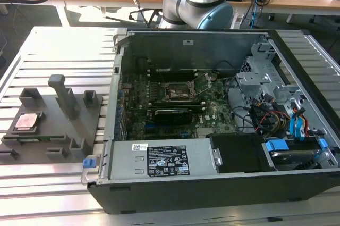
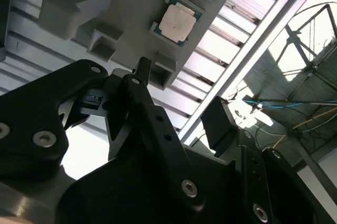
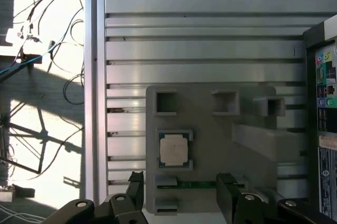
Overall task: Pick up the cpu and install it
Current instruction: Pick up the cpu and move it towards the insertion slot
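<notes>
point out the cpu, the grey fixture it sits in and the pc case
cpu [image 3: 174, 148]: first wrist view, centre of its pale metal top
grey fixture [image 3: 210, 147]: first wrist view, bare flat surface beside the cpu
pc case [image 1: 159, 48]: exterior view, inner face of its far wall

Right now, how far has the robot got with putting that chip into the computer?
Barely started. Nothing looks done: the cpu lies in its grey holder beside the computer case. The gripper hangs open and empty near it in the first wrist view. Left: pickup and install; the motherboard socket looks empty.
</notes>
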Robot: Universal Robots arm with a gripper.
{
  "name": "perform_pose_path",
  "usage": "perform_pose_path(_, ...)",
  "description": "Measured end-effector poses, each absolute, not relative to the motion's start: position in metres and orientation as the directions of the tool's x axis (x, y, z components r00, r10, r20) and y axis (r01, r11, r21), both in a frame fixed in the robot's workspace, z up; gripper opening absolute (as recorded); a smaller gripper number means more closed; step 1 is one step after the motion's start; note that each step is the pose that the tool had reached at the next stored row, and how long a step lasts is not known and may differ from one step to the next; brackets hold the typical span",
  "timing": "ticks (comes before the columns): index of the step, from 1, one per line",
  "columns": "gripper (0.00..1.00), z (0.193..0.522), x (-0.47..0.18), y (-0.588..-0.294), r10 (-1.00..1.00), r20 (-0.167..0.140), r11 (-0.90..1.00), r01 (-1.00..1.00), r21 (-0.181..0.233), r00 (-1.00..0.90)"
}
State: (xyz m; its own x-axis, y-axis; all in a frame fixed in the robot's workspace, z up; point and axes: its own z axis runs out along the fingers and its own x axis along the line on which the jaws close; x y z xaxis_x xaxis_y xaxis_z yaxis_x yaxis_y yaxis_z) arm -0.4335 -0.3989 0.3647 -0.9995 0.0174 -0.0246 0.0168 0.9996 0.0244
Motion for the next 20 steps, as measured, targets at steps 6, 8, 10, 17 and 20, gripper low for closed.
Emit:
perform_pose_path(6, 0.66, 0.360, -0.434, -0.399, 0.017, -0.025, 1.000, 0.017, 0.024, -1.000)
perform_pose_path(8, 0.66, 0.359, -0.434, -0.399, 0.017, -0.025, 1.000, 0.017, 0.024, -1.000)
perform_pose_path(10, 0.66, 0.358, -0.434, -0.399, 0.017, -0.025, 1.000, 0.017, 0.024, -1.000)
perform_pose_path(17, 0.66, 0.354, -0.434, -0.399, 0.017, -0.025, 1.000, 0.017, 0.024, -1.000)
perform_pose_path(20, 0.66, 0.351, -0.434, -0.399, 0.017, -0.025, 1.000, 0.017, 0.024, -1.000)
